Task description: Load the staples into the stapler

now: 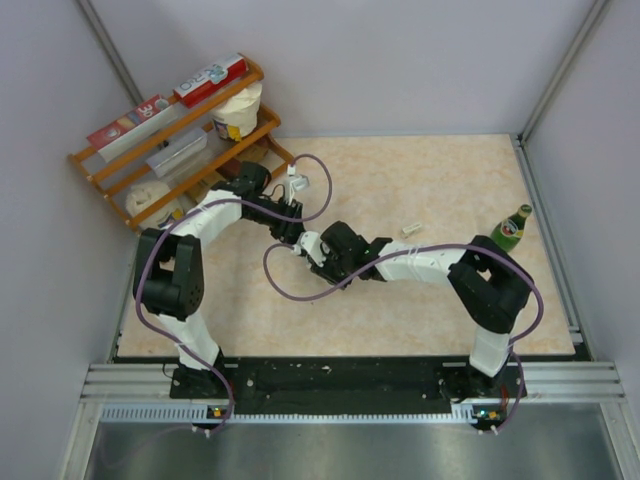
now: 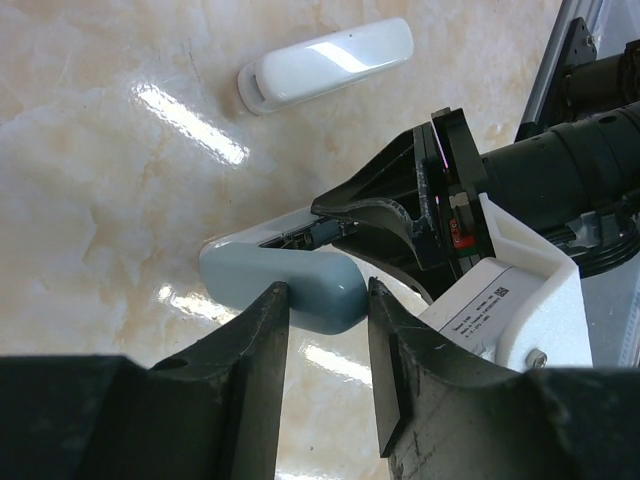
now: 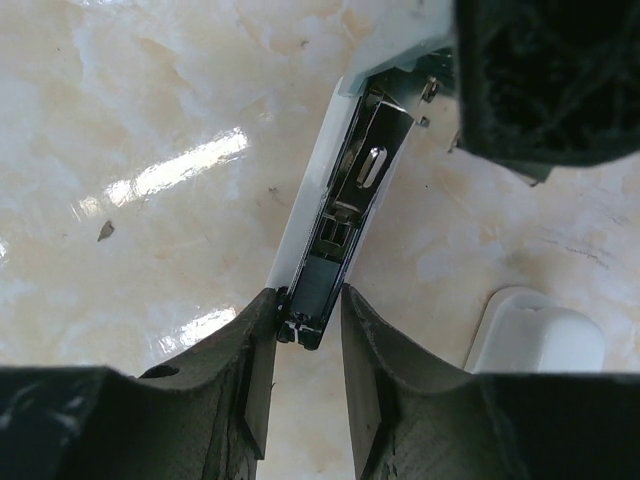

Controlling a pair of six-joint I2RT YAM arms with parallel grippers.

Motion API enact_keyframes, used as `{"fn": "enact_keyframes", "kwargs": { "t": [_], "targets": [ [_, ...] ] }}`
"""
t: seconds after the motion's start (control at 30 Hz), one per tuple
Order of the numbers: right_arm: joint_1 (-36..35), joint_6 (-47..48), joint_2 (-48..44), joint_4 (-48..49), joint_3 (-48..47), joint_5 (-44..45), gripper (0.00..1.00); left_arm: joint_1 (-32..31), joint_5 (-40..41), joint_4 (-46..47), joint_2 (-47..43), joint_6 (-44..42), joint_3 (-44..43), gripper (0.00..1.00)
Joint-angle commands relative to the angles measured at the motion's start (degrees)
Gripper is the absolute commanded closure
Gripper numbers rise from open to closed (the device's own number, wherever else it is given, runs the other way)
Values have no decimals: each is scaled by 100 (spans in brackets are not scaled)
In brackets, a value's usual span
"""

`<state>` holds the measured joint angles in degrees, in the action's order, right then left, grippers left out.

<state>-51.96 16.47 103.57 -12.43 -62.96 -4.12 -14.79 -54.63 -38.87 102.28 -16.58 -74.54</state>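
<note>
A blue-grey and white stapler (image 2: pixel 265 275) is held just above the table's middle, between both arms. My left gripper (image 2: pixel 325 295) is shut on its rounded blue-grey end. My right gripper (image 3: pixel 308 300) is shut on the tip of the stapler's swung-open metal channel (image 3: pixel 345 210), with the open track facing the camera. From above, the left gripper (image 1: pixel 292 232) and right gripper (image 1: pixel 312 246) almost touch. A second white stapler lies on the table to the right, away from both grippers.
The second white stapler (image 2: pixel 325 62) lies on the table just beyond the right arm, seen from above as the white stapler (image 1: pixel 293 183). A green bottle (image 1: pixel 512 228) stands at the right edge. A wooden shelf (image 1: pixel 175 135) with boxes and tubs fills the back left corner.
</note>
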Motion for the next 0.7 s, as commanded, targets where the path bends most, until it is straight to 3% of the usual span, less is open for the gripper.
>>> {"fn": "enact_keyframes", "kwargs": {
  "t": [0.0, 0.67],
  "targets": [
    [29, 225, -39, 249, 126, 245, 69, -174, -382, -199, 90, -91, -69, 60],
    [239, 190, -153, 399, 249, -80, 69, -226, -452, -454, 134, -311, -227, 55]
  ]
}}
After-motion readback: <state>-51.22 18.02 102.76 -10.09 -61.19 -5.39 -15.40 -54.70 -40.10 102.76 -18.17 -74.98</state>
